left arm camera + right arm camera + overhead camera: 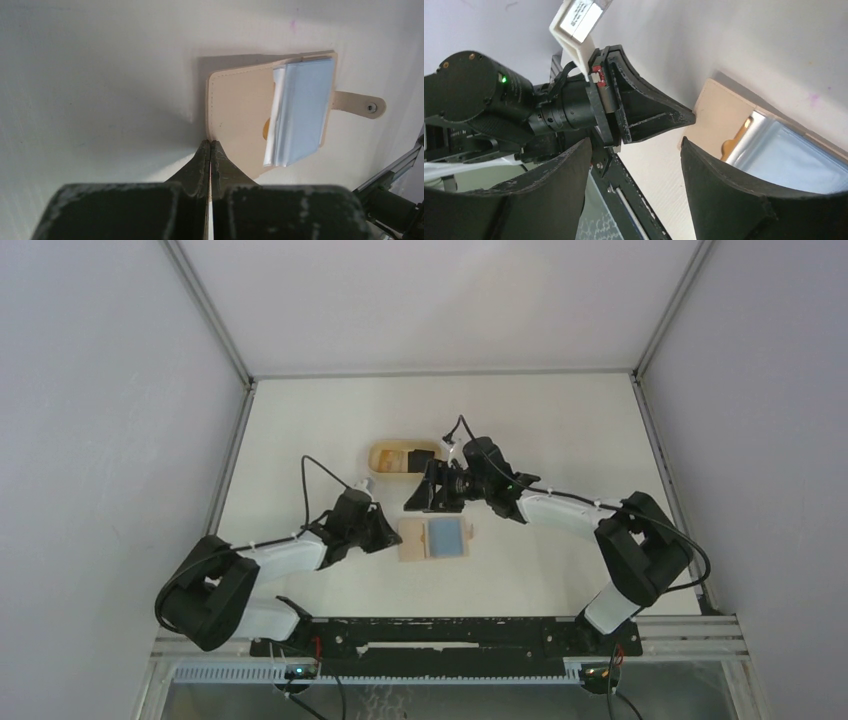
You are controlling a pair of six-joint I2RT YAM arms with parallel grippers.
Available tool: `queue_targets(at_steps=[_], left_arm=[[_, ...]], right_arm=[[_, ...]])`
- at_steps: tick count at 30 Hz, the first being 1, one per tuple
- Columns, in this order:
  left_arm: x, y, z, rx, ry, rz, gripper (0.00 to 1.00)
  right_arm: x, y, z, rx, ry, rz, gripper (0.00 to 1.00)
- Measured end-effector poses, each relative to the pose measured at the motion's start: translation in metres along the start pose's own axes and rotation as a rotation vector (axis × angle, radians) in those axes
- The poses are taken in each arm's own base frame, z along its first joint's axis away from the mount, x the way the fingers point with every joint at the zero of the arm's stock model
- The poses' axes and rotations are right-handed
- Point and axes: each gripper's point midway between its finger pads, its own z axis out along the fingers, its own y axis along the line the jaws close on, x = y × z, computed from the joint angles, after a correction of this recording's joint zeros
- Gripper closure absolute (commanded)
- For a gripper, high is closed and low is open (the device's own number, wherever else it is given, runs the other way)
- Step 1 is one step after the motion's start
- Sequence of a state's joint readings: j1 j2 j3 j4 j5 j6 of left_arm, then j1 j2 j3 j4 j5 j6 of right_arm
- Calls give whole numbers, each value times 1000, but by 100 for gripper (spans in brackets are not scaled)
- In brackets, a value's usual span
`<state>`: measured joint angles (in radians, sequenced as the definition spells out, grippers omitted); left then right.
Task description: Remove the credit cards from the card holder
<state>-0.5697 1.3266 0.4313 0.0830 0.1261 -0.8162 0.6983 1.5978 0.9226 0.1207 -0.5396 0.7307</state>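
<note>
The tan card holder lies open on the table, its closure tab pointing away from the left arm. Pale blue credit cards sit stacked in its pocket, partly slid out. My left gripper is shut on the holder's left edge. My right gripper hovers open just beyond the holder's far-left edge, holding nothing. In the right wrist view the left gripper's tip meets the holder, and the cards show beside the right finger.
An oval light-wood tray stands behind the holder with a dark flat thing in it, close to the right wrist. White walls enclose the table on three sides. The black base rail runs along the near edge.
</note>
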Motion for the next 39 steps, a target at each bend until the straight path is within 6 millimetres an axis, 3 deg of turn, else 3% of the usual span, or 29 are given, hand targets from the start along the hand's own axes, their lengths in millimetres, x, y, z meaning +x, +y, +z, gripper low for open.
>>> queue_targets(at_steps=[4,11,22,29,39], left_arm=[[0,0,6,14,-12,-19,100],[-5,-5,13,40,-35,-40,100],[-9,-12,23,78,-51,-73,100],[-10,-13,26,85,-50,-80,100],[-12,-16,28,84,-49,-80,100]], right_arm=[[6,-15,7,65,16,45,26],[38,-55,28,186,106,130,26],[56,-79,29,266,121,152,27],[54,-84,29,275,95,143,27],[30,-102,24,346,-12,92,27]])
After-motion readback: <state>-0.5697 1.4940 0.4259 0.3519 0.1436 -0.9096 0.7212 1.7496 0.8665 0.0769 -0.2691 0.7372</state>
